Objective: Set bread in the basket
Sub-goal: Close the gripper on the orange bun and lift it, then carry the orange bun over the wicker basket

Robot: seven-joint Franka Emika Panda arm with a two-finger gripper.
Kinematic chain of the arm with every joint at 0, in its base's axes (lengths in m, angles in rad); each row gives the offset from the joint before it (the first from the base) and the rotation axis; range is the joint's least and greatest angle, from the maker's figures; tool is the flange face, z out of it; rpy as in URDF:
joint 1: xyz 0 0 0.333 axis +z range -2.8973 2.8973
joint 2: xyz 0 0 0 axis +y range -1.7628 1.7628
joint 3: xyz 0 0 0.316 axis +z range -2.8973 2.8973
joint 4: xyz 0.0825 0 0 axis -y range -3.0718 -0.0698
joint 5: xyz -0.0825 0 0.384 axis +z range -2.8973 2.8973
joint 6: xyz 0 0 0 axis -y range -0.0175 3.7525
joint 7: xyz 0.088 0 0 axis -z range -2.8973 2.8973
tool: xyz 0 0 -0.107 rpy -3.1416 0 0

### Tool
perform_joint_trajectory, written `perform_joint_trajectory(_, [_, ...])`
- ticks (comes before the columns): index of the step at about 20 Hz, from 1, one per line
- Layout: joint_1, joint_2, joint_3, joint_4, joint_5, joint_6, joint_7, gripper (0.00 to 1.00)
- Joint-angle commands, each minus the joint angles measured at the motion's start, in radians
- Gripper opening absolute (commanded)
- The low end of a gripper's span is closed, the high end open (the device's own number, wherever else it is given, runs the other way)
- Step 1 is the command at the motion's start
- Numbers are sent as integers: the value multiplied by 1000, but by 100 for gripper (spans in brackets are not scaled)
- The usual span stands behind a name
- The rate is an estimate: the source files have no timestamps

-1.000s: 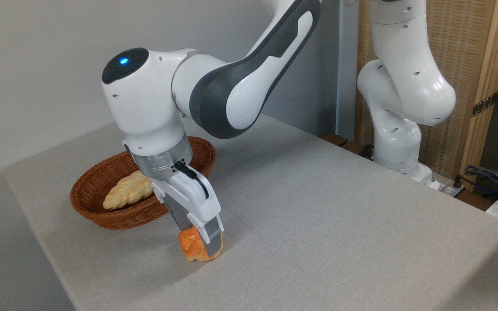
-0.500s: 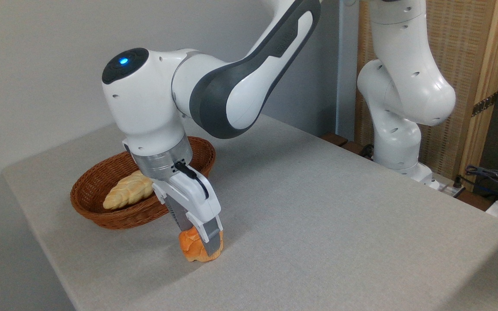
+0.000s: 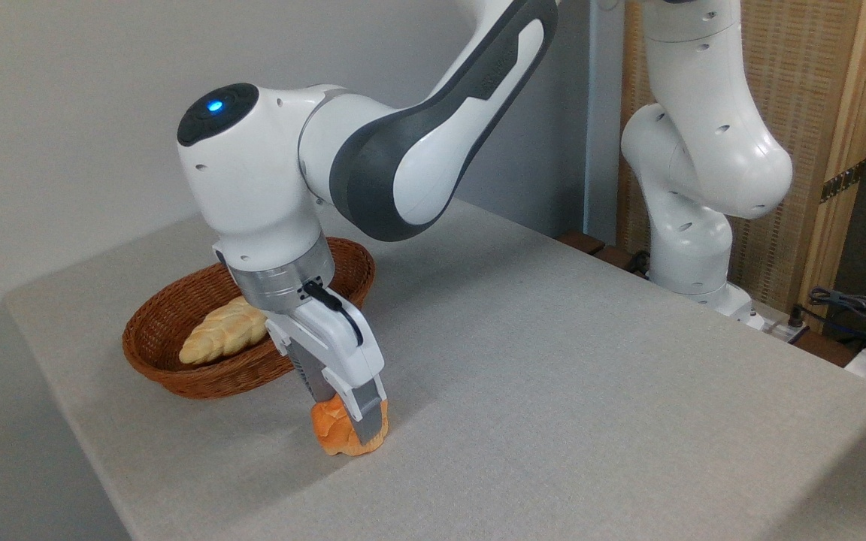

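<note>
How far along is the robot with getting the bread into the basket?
Done: the gripper is down around the small orange-golden knotted bun, just starting to close on it. The bun sits on the grey table. Left: gripping it and lifting it into the reddish-brown wicker basket, which holds only a pale braided loaf.

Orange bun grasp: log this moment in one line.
phase: grasp | gripper: closing on bun | bun: on table | basket: holds braided loaf

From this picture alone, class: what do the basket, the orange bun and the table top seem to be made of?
The basket: woven wicker, reddish-brown, slightly glossy; the strands show along its rim.
The orange bun: smooth, evenly coloured, faintly shiny, so probably a plastic or foam model, though real bread cannot be excluded.
The table top: matt grey-beige with a fine speckled grain, perhaps fabric or textured laminate.
</note>
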Motion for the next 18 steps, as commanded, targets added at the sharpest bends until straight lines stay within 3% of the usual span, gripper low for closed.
perform_joint_trajectory(1, [-2, -6, 6, 6, 15, -15, 17, 40])
perform_joint_trajectory(12, [-15, -86, -16, 67, -5, -10, 2, 44])
perform_joint_trajectory(18, [-15, -81, -181, 118, -28, 19, -124, 44])
